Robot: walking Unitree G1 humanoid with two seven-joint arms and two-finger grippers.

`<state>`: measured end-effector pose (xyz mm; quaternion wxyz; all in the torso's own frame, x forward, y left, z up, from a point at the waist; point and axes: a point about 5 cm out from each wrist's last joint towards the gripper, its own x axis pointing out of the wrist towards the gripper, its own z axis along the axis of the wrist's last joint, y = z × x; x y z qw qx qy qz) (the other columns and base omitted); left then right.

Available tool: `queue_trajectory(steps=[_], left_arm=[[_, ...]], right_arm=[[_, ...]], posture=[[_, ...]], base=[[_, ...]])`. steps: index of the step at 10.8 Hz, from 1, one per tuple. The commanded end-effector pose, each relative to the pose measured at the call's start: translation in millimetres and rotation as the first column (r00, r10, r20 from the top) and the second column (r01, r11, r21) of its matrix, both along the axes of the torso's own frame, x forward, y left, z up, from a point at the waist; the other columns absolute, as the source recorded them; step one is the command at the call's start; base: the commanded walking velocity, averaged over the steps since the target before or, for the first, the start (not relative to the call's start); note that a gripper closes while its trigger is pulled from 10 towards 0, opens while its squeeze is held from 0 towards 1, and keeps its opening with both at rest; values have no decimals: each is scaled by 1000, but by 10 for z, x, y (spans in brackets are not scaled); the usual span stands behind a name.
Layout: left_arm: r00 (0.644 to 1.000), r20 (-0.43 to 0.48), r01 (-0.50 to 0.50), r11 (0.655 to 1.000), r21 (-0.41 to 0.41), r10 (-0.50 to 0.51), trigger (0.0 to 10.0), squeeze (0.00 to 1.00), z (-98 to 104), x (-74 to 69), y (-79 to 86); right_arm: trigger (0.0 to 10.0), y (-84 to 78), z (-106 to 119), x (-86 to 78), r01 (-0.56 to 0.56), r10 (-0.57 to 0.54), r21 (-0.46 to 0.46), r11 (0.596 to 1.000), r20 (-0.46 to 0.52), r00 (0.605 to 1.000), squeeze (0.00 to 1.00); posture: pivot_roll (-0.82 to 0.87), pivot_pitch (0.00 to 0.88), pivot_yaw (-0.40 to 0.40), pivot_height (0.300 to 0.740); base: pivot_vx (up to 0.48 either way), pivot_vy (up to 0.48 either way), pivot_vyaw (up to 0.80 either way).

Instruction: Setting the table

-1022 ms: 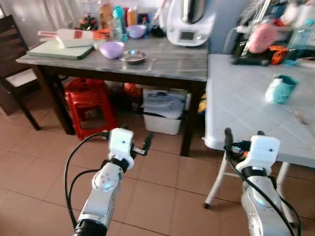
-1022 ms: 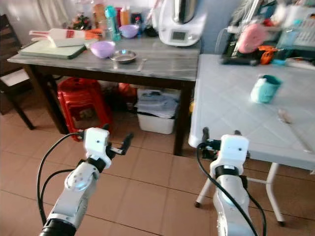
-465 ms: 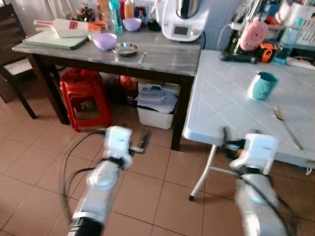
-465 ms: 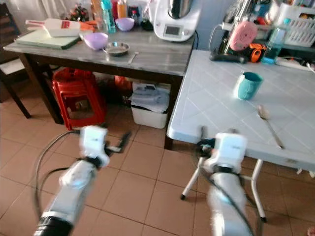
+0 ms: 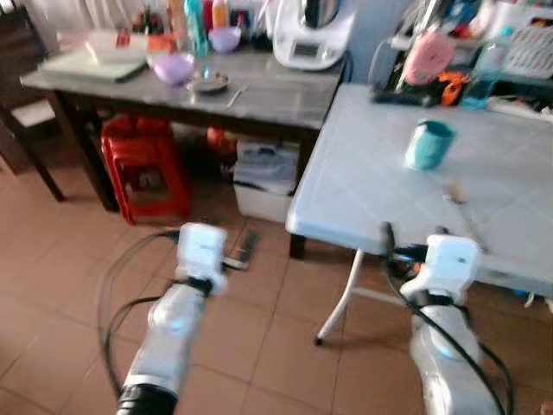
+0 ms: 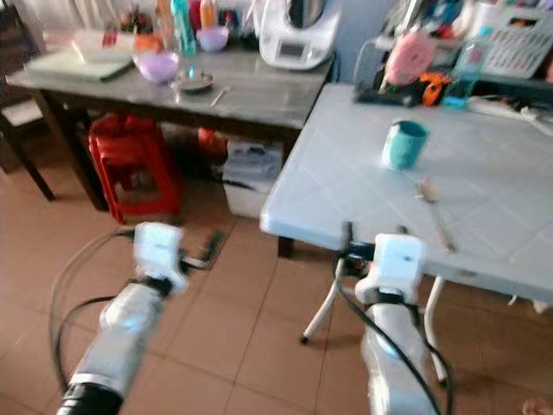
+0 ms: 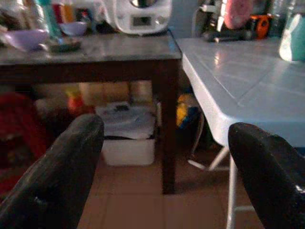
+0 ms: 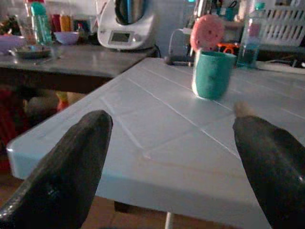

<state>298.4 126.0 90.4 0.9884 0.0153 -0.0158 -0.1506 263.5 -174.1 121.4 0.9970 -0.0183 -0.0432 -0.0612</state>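
Hovering empty and wide open, the right claw (image 6: 373, 251) sits at the white counter (image 6: 346, 164) edge; left claw (image 5: 240, 252) likewise over floor. Beyond, spoon (image 6: 431, 207) and teal cup (image 6: 404, 143): a hasty reach could topple it.

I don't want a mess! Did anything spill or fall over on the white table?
Nothing stands out. The teal cup stands upright on the white table, the spoon lies flat beside it, and no spill shows.

Teal cup (image 6: 405, 144) upright on white folding table (image 6: 346, 194), blurred spoon (image 6: 430, 199) lying just beside it
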Motion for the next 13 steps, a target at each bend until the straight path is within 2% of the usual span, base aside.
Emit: queue_trajectory(steps=[1,9,13], left_arm=[[1000,-2,32,999,-5,-32,10000,0,8,0,-96],[999,-3,32,999,-7,-32,10000,0,5,-3,-99],[995,14,97,994,-50,-97,10000,0,31,-27,-125]], right_arm=[[10000,-78,5,-12,26,-26,-8,1000,-1,1000,376],[10000,-76,8,7,24,-24,-10,1000,0,1000,376],[10000,-79,16,11,18,-18,-14,1000,1,1000,373]], posture=[[44,0,2,740],[46,0,-1,740],[42,0,-4,740]], base=[[0,-296,0],[0,-294,0],[0,0,0]])
